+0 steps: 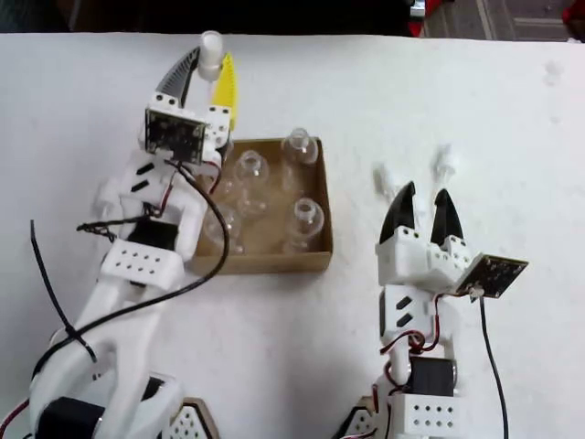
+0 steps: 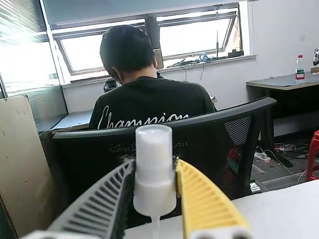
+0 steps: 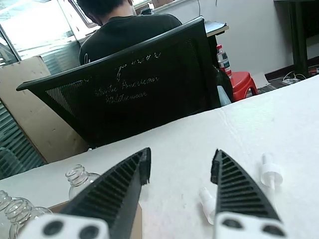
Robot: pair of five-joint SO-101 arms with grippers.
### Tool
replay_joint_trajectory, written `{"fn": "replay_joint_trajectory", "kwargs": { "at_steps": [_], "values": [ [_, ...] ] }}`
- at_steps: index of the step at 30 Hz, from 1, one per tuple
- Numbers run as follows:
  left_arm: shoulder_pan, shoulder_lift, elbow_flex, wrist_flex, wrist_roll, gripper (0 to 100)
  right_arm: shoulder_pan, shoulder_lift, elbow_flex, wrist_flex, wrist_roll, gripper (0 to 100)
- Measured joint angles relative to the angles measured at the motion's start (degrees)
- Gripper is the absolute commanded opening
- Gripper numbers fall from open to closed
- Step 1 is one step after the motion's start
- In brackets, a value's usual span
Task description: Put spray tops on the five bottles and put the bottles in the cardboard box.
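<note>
Left fingers (image 2: pixel 204 199) clamp a spray top (image 2: pixel 153 169); right gripper (image 1: pixel 422 206) open, empty. Risk: dip tube (image 2: pixel 156 226) misses bottle (image 1: pixel 251 169) mouth.

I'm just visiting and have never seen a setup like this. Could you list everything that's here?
white table: one, white, under everything.
brown cardboard box: one, brown, on the table in front of the left arm.
clear plastic bottles: at least four visible, clear, standing in the box with no tops on.
white plastic spray tops: at least four, white; one held in the left gripper, two lying on the table near the right gripper, another to the left of the left arm.
black mesh office chair: one, black, in the room beyond the table.
left gripper: one, grey and yellow fingers, shut on a spray top, raised just beyond the box.
right gripper: one, black fingers, open, holding nothing, to the side of the box.
</note>
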Motion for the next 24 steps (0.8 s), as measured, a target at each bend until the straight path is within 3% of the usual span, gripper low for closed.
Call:
{"fn": "replay_joint_trajectory", "kwargs": {
  "at_steps": [9,17,24],
  "values": [
    [0.00,0.09,0.97,-0.44,0.00,2,0.00,0.00,0.00,0.00,0.00,18.0],
    [0.00,0.26,8.44,-10.37,0.00,2,0.00,0.00,0.00,0.00,0.00,18.0],
    [0.00,0.26,11.08,-12.04,0.88,3,0.00,0.00,0.00,0.00,0.00,18.0]
  ]
}}
